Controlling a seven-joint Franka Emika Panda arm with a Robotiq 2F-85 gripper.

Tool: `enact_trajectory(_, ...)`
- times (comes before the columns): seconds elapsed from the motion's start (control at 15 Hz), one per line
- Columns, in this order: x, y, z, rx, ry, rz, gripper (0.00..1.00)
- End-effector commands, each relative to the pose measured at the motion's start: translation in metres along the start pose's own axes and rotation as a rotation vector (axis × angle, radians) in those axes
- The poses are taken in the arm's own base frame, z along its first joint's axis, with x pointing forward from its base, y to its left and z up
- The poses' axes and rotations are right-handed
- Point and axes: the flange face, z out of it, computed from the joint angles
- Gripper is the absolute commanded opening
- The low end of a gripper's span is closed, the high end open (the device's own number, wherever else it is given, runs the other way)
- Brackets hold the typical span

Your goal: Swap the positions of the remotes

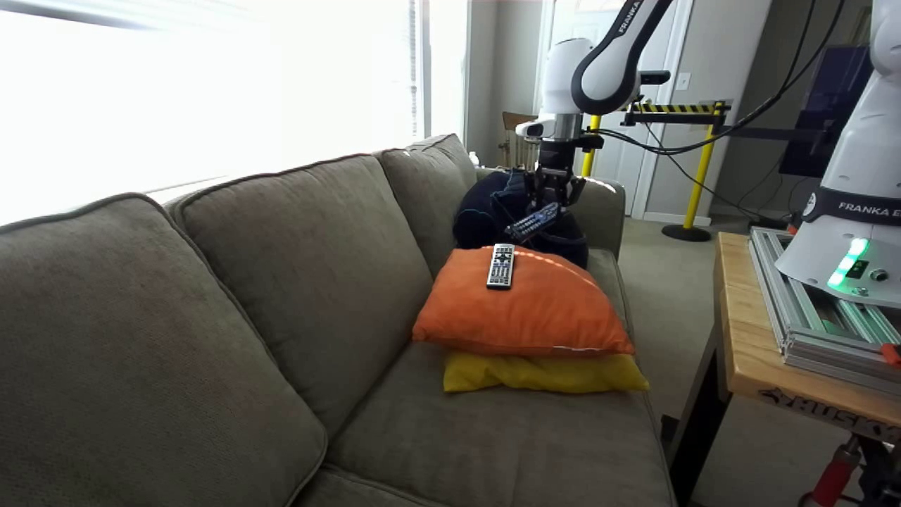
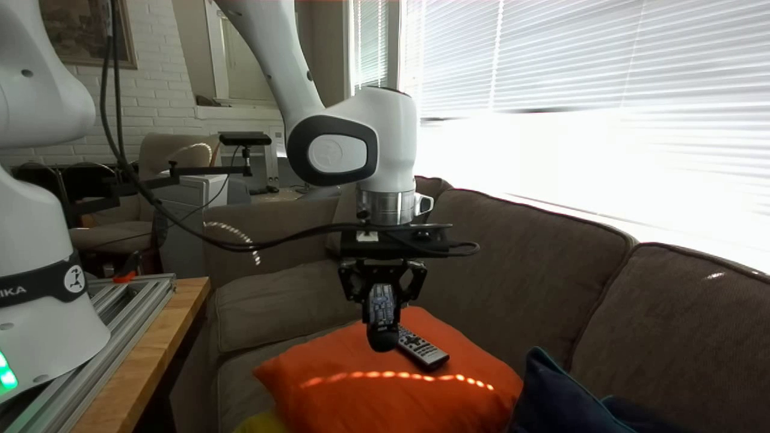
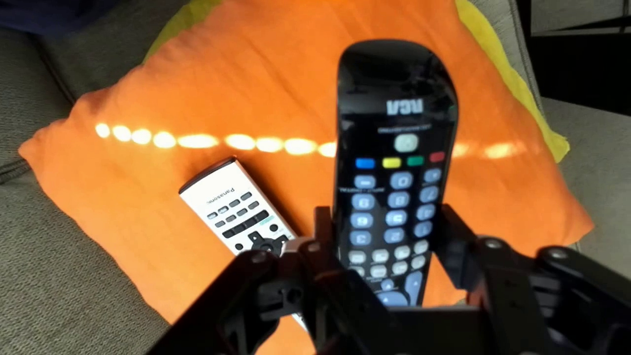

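My gripper is shut on the black remote, its fingers pressing the long sides. That remote hangs tilted in the air above the orange cushion, its buttoned face showing in the wrist view. In an exterior view the black remote slants down from the gripper. The grey remote, silvery with dark buttons, lies face up on the orange cushion, apart from the held one. In the wrist view the lower part of the grey remote is hidden behind a gripper finger.
Beneath the orange cushion lies a yellow cushion on the sofa seat. A dark blue-black cloth bundle sits beside the cushions, near the sofa arm. The sofa backrest rises along one side, and a wooden bench carries the robot base.
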Motion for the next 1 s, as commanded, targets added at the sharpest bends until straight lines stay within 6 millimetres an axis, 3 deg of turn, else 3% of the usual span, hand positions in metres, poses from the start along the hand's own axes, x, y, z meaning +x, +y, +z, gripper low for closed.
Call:
enact_trajectory(0.0, 0.005, -0.002, 0.003, 0.002, 0.016, -0.064, 0.28)
enact_trajectory(0.27, 0.012, -0.002, 0.011, -0.008, 0.01, -0.31, 0.28)
enact_trajectory(0.53, 0.008, 0.006, 0.032, 0.002, 0.009, -0.525, 0.28)
enact_trajectory(0.93, 0.005, 0.02, 0.068, 0.018, 0.02, -0.644, 0.28)
